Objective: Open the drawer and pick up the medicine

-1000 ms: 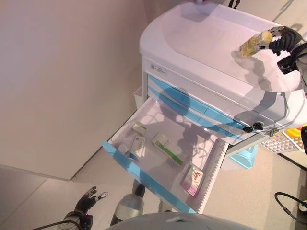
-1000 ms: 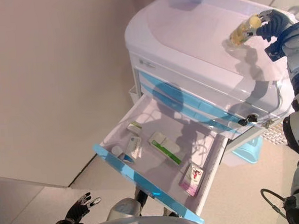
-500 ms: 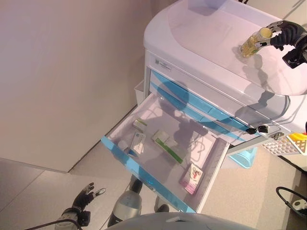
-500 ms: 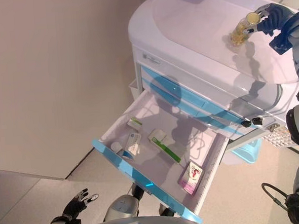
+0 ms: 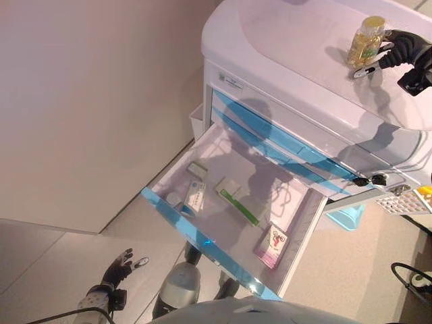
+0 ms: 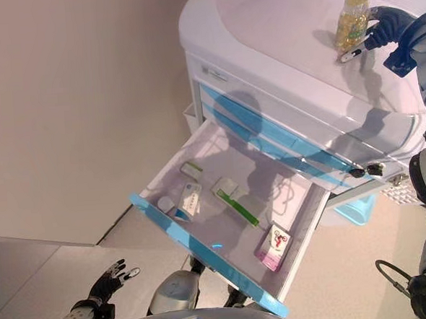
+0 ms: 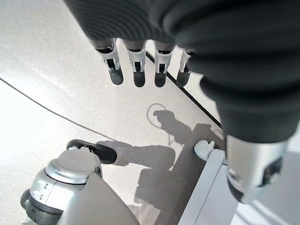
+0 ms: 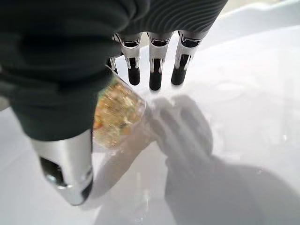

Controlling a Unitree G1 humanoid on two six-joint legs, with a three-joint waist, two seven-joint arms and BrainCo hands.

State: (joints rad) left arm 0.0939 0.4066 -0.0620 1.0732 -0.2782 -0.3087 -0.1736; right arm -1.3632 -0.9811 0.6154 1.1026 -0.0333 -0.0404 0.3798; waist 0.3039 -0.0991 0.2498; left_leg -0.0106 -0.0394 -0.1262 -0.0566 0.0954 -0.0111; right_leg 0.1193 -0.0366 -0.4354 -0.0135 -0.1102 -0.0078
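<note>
— Starting with the cart (image 5: 283,61): its white top carries the medicine bottle (image 5: 366,40), and below it the drawer (image 5: 229,209) stands pulled wide open, blue front (image 5: 202,239) toward us. So we judge the opening done and the bottle set down.

— Agreed. In the drawer we see a small white-capped bottle and flat packets: a pink box (image 5: 271,244), a green-edged box (image 5: 236,201), a small blue-and-white box (image 5: 195,198). We leave those alone.

— Our right hand (image 5: 398,50) sits just beside the bottle, fingers (image 8: 154,70) straight and spread, thumb apart, clamped on nothing. The bottle stands upright on the cart top, near the palm.

— Then the step to do well is the release. We draw the hand straight away from the bottle, without brushing it, since a tall narrow bottle tips easily.

— And our left hand (image 6: 108,283) hangs low over the floor, fingers relaxed and empty.
</note>
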